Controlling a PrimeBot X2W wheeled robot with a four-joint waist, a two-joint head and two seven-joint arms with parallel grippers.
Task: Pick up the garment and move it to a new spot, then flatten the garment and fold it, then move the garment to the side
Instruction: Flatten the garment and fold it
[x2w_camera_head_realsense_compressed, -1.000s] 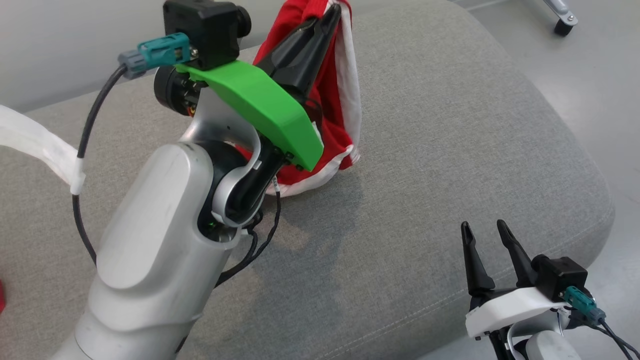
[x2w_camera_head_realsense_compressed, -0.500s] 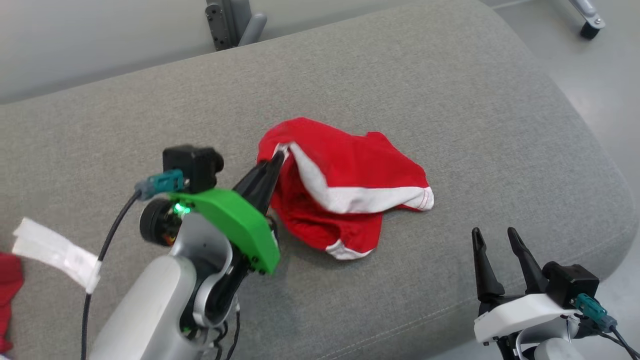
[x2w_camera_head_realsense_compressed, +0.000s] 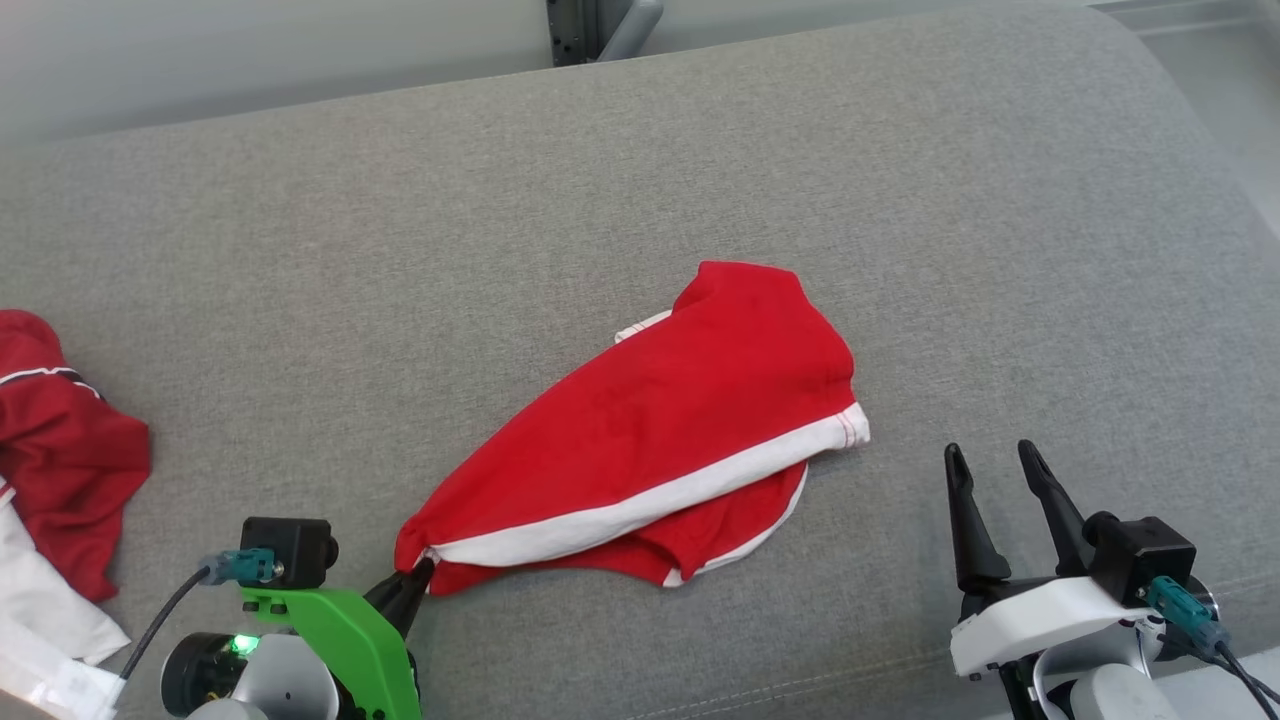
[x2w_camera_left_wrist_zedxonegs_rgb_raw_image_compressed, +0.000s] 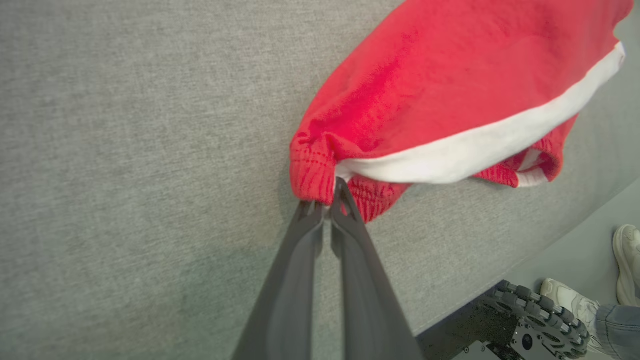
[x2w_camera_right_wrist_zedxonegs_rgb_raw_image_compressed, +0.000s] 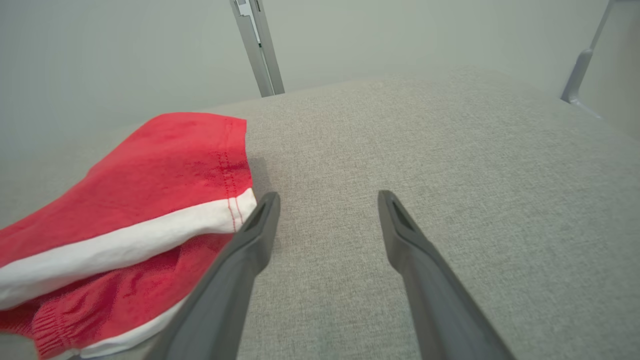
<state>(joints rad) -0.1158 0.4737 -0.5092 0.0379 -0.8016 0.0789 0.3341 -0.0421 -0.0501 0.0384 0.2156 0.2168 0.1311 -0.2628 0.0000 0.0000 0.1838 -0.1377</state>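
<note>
Left wrist view: shoe (x2w_camera_left_wrist_zedxonegs_rgb_raw_image_compressed: 562, 295) at 4 o'clock. Left gripper (x2w_camera_left_wrist_zedxonegs_rgb_raw_image_compressed: 327, 201) jaws pinch ribbed corner of red shorts (x2w_camera_head_realsense_compressed: 680, 420); right gripper (x2w_camera_head_realsense_compressed: 990, 452) jaws wide, empty.

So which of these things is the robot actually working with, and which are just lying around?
In the job: red garment, pinched at a corner by the shut left gripper; open right gripper; grey cushion beneath.
Lying about: other red clothes at left; a person's shoes; metal post.
</note>
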